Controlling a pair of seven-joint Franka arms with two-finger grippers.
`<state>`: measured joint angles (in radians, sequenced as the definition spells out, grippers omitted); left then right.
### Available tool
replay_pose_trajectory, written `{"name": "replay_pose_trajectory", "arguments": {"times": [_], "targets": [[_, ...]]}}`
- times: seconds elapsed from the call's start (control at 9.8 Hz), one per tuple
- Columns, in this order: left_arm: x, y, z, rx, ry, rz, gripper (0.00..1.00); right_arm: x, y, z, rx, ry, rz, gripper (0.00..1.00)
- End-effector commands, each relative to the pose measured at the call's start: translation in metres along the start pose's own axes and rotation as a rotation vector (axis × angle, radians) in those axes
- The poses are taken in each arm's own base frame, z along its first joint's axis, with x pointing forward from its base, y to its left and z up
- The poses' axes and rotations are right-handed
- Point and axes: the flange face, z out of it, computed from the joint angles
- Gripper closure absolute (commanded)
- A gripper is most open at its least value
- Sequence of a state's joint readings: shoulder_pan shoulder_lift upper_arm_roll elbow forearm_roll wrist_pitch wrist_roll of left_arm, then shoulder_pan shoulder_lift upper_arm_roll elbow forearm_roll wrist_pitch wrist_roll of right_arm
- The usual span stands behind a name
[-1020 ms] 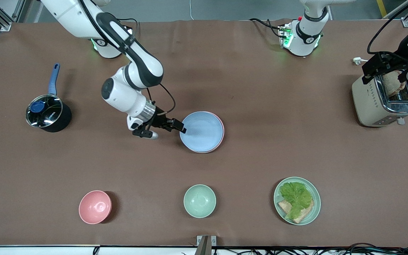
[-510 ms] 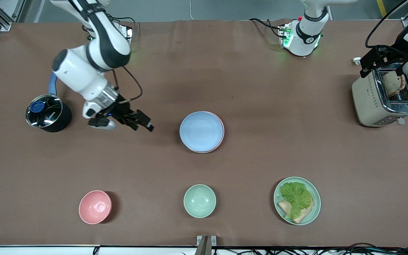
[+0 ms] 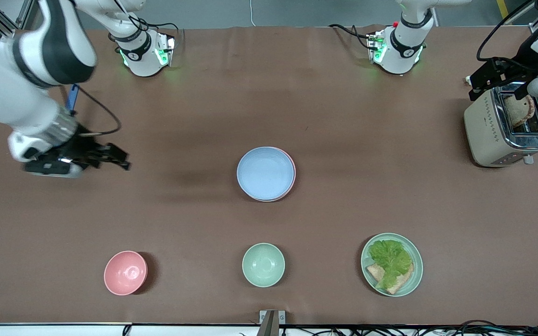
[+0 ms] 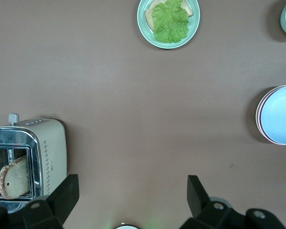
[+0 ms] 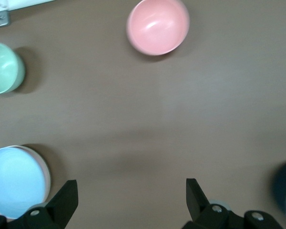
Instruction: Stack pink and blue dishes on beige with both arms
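Note:
The light blue plate (image 3: 264, 172) lies on top of the pale pink plate (image 3: 292, 181) in the middle of the table; only a thin pink rim shows. The same stack appears in the left wrist view as blue plate (image 4: 282, 114) and in the right wrist view as blue plate (image 5: 15, 180). No beige plate can be made out; anything under the stack is hidden. My right gripper (image 3: 120, 158) (image 5: 132, 188) hangs open and empty over the table toward the right arm's end. My left gripper (image 3: 474, 87) (image 4: 133, 183) is open and empty, up beside the toaster.
A toaster (image 3: 507, 133) holding bread stands at the left arm's end. The pot's blue handle (image 3: 72, 100) shows beside the right arm, which covers the pot. Nearer the camera stand a pink bowl (image 3: 125, 272), a mint bowl (image 3: 263, 264) and a mint plate (image 3: 416, 275) with lettuce and bread.
My right gripper has left the blue plate's rim and swung away toward the right arm's end, over the pot. The plates have not moved. The left gripper shifted only slightly.

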<state>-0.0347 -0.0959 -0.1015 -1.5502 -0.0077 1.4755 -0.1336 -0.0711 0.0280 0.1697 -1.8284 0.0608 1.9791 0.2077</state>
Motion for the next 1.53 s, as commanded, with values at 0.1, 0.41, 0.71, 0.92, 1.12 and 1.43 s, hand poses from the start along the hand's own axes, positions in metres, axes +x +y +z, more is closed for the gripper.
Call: {"name": "replay_pose_trajectory", "arguments": {"times": [0.1,0.41,0.71,0.92,1.12,1.43], "targets": [[0.002,-0.001,0.017,-0.010,-0.036,0.010,0.00,0.020,0.053,-0.108,-0.142,0.042,0.053,0.00],[0.001,-0.001,0.013,-0.012,-0.029,0.011,0.00,-0.007,0.086,-0.176,-0.159,0.009,0.140,0.00],[0.001,-0.001,0.010,-0.015,-0.023,0.012,0.00,-0.018,0.103,-0.170,-0.076,-0.065,0.110,0.00],[0.002,-0.003,0.012,-0.015,-0.026,0.015,0.00,-0.014,0.102,-0.170,-0.072,-0.035,0.101,0.00],[0.007,-0.003,0.014,-0.010,-0.028,0.023,0.00,-0.014,0.101,-0.169,-0.075,-0.042,0.092,0.00],[0.010,-0.002,0.011,-0.016,-0.025,0.022,0.00,-0.012,0.100,-0.177,-0.074,-0.028,0.079,0.00]]}}
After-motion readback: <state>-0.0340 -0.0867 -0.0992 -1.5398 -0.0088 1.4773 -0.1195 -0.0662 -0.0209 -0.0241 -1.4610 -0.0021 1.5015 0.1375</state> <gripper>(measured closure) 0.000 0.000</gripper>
